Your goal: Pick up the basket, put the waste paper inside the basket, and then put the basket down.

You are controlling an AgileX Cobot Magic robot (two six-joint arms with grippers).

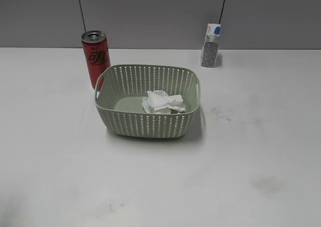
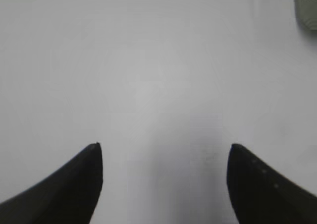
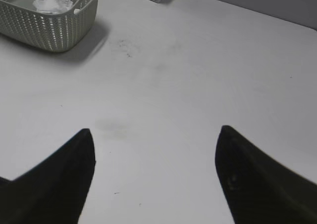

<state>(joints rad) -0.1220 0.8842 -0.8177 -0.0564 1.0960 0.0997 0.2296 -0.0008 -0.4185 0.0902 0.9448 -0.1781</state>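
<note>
Scuffed white table [image 1: 241, 177] bears basket [image 1: 145, 122] holding waste paper [image 1: 163, 102].

A bare test bench in a lab or office, not a home. The broad white matte surface [image 1: 251, 161] carries faint scuffs and smudges and ends at a plain grey panelled wall [image 1: 150, 16]. Two thin dark cables [image 1: 81, 8] hang down that wall. Behind the pale sage-green slotted plastic basket [image 1: 145, 124] stands a red drink can [image 1: 96, 56].
</note>
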